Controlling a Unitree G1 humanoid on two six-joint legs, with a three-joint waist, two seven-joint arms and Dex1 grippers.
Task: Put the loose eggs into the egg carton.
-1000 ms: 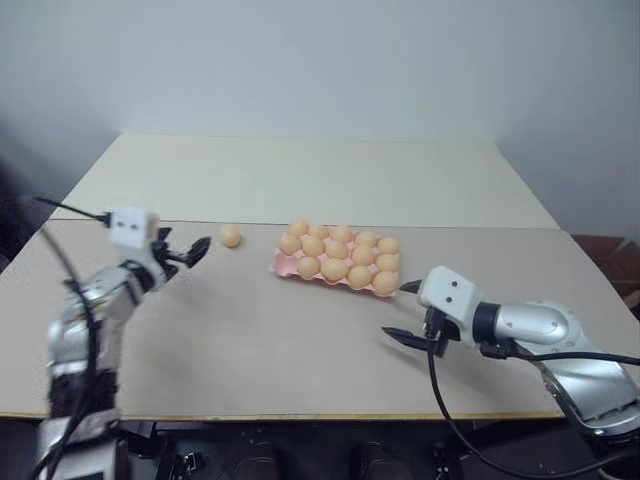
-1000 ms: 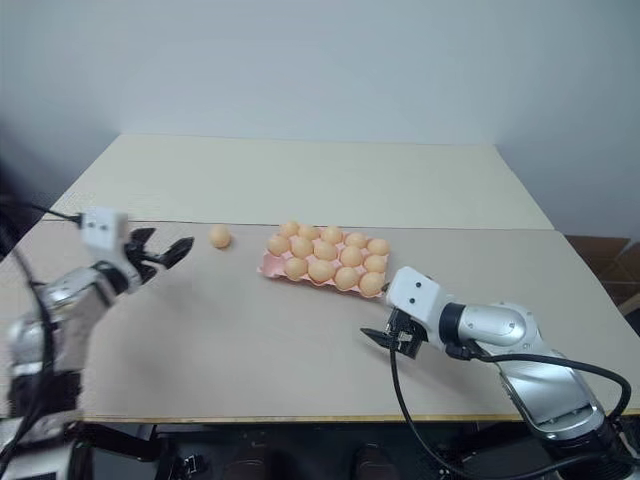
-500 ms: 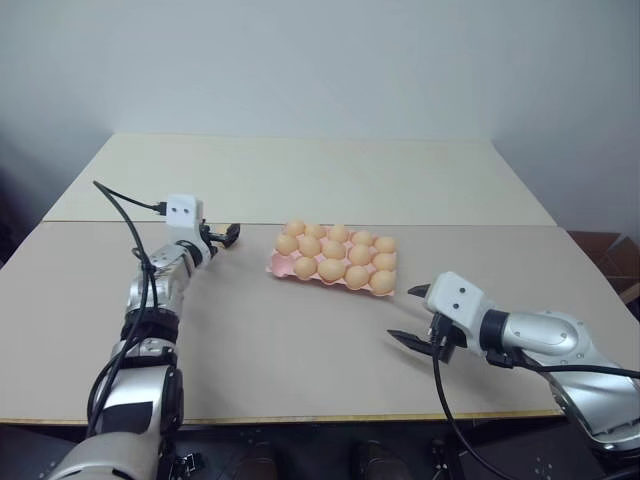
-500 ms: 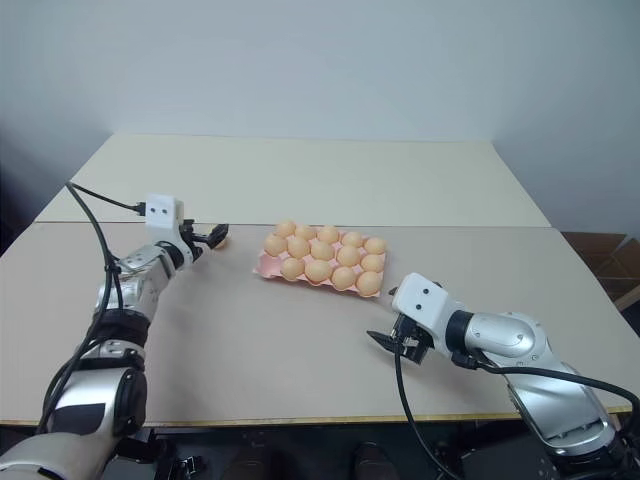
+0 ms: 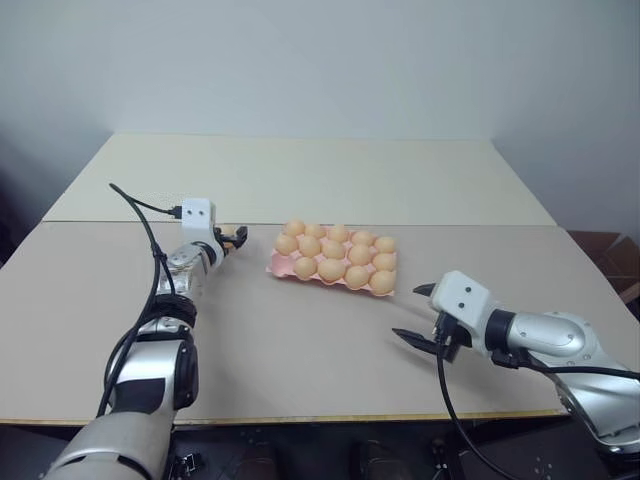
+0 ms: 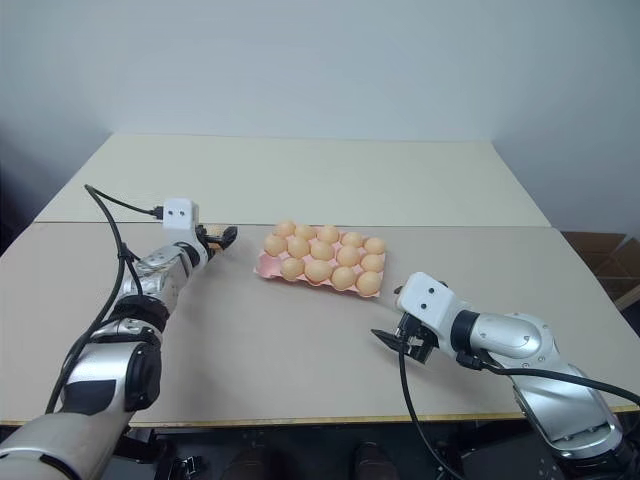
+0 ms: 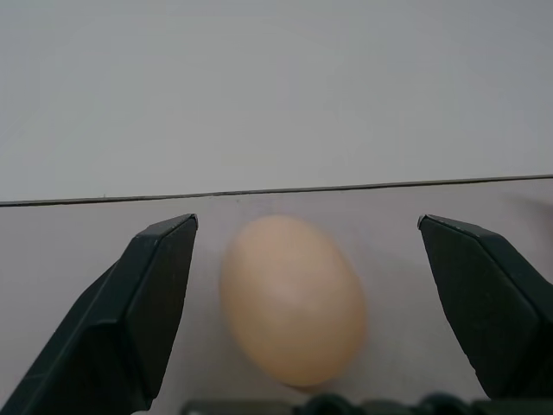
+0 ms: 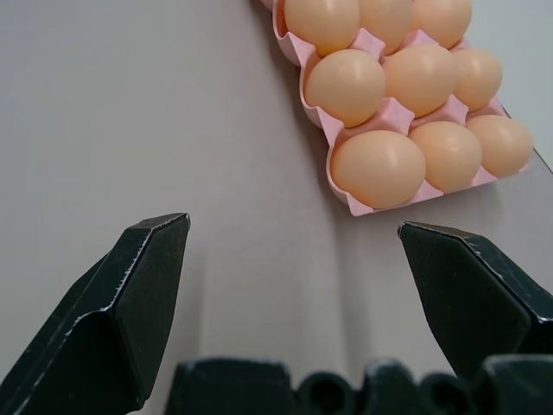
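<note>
One loose egg, pale orange-tan, lies on the table to the left of the egg carton. My left gripper is open and level with the table. Its two black fingers stand either side of the egg with a gap on both sides. The egg carton is a pink tray at mid-table with several eggs sitting in its cups. My right gripper hovers open and empty near the carton's front right corner, pointing toward it.
A seam runs across the beige table just behind the carton. The front edge is close below my arms. A black cable loops off my left wrist. A brown box sits past the table's right side.
My left arm has stretched forward and right along the table, bringing its open fingers around the loose egg. My right arm has stayed about where it was.
</note>
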